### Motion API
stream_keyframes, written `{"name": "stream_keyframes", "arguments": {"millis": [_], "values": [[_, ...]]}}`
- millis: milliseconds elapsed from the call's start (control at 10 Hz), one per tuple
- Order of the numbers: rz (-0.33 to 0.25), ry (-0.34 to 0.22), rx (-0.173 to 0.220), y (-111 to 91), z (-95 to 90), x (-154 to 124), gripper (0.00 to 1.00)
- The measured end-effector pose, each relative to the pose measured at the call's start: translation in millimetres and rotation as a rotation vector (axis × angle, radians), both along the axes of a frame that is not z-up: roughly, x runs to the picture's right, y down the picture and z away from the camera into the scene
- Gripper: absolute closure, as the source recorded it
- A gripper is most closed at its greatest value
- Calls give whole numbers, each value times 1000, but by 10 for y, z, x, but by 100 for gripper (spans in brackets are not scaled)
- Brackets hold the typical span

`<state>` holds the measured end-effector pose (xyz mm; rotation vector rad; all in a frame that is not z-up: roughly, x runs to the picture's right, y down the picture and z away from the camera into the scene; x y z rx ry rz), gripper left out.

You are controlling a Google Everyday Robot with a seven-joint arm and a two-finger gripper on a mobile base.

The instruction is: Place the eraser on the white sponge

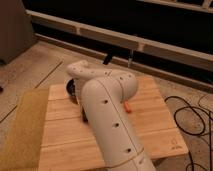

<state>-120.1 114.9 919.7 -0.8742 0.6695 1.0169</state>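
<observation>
My white arm covers the middle of the wooden table (155,125). It reaches from the bottom up to an elbow, then left to the wrist. The gripper (84,116) shows only as a dark bit below the wrist, at the arm's left edge, low over the board. The eraser and the white sponge are hidden behind the arm or out of view. A round black bowl (71,88) peeks out just left of the wrist. A thin orange-red stick (128,107) lies just right of the arm.
A yellowish mat (22,127) lies on the floor along the table's left side. Black cables (187,117) coil on the floor to the right. A dark wall with a pale ledge (115,37) runs behind the table.
</observation>
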Motion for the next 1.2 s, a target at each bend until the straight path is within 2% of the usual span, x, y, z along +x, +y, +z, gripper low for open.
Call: {"name": "stream_keyframes", "arguments": {"millis": [100, 200, 300, 400, 500, 600, 900, 1100, 1200], "values": [[9, -2, 9, -39, 6, 0, 95], [19, -8, 28, -113, -3, -10, 100], [31, -14, 63, -242, -37, -26, 100], [33, -16, 74, -281, -54, -26, 100], [32, -18, 128, -493, -179, 0, 100], [28, -9, 155, -596, -254, 48, 100], [47, 87, 274, -1077, -640, 529, 100], [75, 153, 328, -1329, -864, 948, 100], [92, 181, 341, -1409, -947, 1134, 100]]}}
